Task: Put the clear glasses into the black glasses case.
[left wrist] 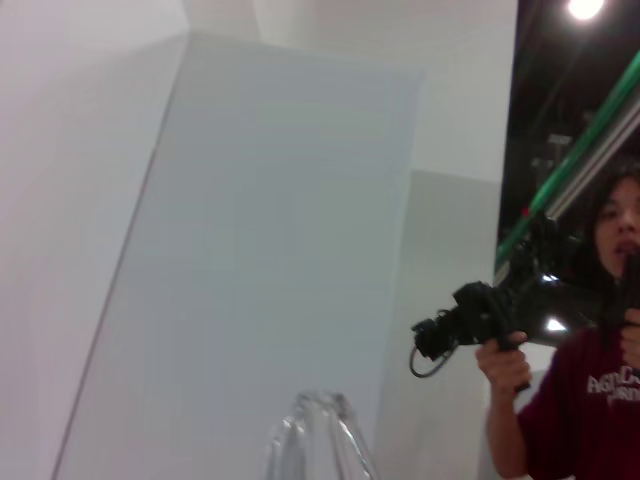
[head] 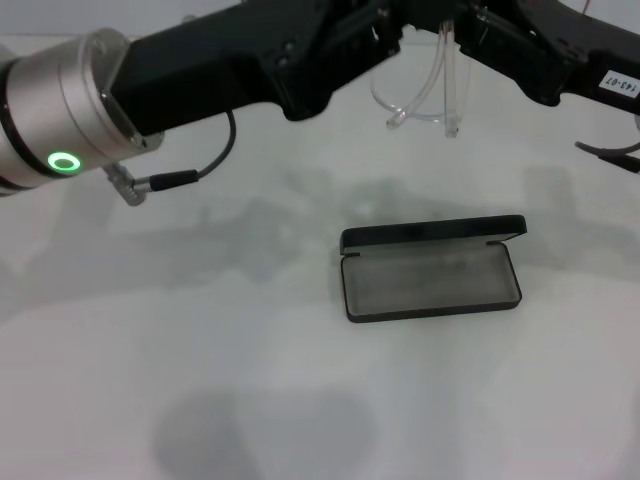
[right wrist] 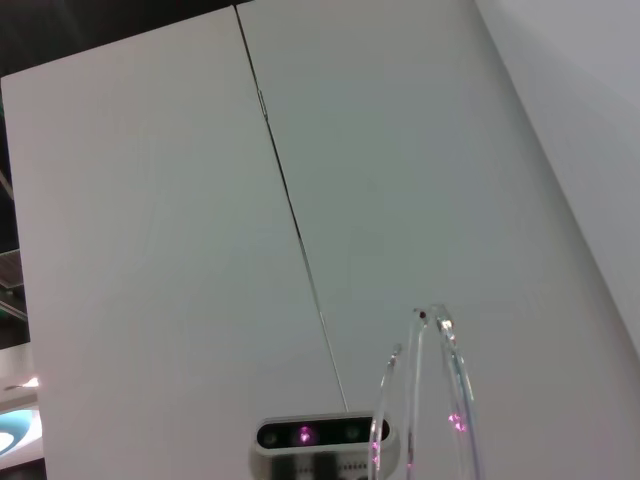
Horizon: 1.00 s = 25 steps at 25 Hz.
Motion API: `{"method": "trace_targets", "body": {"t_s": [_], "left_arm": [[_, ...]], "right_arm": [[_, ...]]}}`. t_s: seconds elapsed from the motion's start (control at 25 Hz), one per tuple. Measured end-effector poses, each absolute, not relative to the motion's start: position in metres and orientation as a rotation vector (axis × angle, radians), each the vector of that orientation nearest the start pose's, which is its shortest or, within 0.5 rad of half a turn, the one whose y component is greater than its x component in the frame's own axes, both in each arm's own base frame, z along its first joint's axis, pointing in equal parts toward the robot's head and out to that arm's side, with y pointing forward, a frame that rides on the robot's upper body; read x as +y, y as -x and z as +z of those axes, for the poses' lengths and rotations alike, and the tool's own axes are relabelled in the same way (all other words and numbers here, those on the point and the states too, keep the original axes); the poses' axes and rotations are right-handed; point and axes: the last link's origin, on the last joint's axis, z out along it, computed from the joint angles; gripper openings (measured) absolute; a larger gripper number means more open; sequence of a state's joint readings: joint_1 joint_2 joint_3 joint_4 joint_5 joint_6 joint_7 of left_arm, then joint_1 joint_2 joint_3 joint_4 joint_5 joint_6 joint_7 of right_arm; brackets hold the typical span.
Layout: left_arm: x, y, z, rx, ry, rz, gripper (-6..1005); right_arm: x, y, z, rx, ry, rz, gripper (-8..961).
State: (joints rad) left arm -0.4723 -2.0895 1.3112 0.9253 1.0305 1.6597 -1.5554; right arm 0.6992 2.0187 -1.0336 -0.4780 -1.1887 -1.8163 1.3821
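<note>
Clear plastic, faint against the white bench [head: 120, 400]: the clear glasses [head: 425, 95] hanging high at the far edge of the head view, temple arms dangling downward, tips free of any surface. Held aloft between two black arms meeting at the top of that view. Left arm reaching in from the left, silver cuff with a lit green ring near the camera, black forearm slanting across and away, a thin cable looping beneath it. Left pincer [head: 385, 40] up beside the frame of the glasses; opening of its fingers impossible to tell. Right arm slanting in from the right, a small white label on its side. Right pincer [head: 465, 25] just beside the glasses too, finger spread likewise impossible to tell. Matte black glasses case [head: 432, 270] lying on the bench below and nearer the camera, well apart from the glasses, lid swung open and standing along its far side, grey lining bare. Transparent arms [right wrist: 430, 400] rising into the right wrist view.
</note>
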Motion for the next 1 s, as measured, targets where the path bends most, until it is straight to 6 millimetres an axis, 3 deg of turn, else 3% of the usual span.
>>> {"method": "trace_targets", "body": {"t_s": [0.8,1.0], "left_arm": [[0.3187,0.1142,0.0265,-0.323,2.656,-1.698,80],[0.3111,0.1132,0.0324,-0.255,2.681,-1.739,81]], "right_arm": [[0.346,-0.137,0.0294,0.295,2.675,1.678,114],[0.3463,-0.1409,0.032,0.303,2.659,1.674,113]]}}
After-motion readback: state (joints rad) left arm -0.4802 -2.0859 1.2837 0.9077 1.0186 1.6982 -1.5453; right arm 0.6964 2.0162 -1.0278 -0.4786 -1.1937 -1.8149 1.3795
